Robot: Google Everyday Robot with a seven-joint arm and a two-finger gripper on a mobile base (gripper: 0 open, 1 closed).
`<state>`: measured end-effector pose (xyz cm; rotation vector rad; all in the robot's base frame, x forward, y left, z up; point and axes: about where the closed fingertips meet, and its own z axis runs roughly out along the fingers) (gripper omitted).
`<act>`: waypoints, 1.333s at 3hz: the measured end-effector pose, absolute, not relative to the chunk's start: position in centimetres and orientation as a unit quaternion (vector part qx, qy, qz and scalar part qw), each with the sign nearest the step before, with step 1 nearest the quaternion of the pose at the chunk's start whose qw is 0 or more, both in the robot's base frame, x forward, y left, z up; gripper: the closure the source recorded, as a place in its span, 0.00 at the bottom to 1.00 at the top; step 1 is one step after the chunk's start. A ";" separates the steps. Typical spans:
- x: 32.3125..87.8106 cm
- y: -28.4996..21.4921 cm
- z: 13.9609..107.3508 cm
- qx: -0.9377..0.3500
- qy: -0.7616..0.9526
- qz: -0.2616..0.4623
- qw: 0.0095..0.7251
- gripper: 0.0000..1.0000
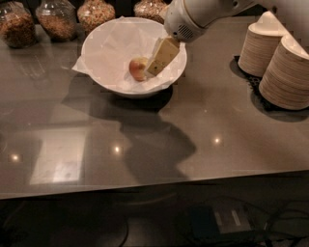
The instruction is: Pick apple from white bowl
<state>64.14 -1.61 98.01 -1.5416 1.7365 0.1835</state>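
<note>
We see a grey countertop [217, 116] whose front edge runs across the lower part of the view. A broad stretch of it lies between that edge and the white bowl [96, 36], which sits toward the back left. The white arm [198, 14] reaches in from the upper right. Two stacks of tan paper bowls [287, 75] stand at the right on a black mat [248, 79], well apart from the white bowl. Four glass jars [58, 19] line the back edge. The gripper [157, 65] dips inside the bowl, just to the right of the one apple [136, 69]. We cannot tell how wide it is open or whether it has hold.
</note>
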 end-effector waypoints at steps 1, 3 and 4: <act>65.2 -1.3 97.0 -0.611 0.677 0.065 0.406 0.02; 68.0 -1.1 94.5 -0.603 0.671 0.058 0.427 0.31; 69.2 -0.9 93.5 -0.598 0.671 0.060 0.434 0.54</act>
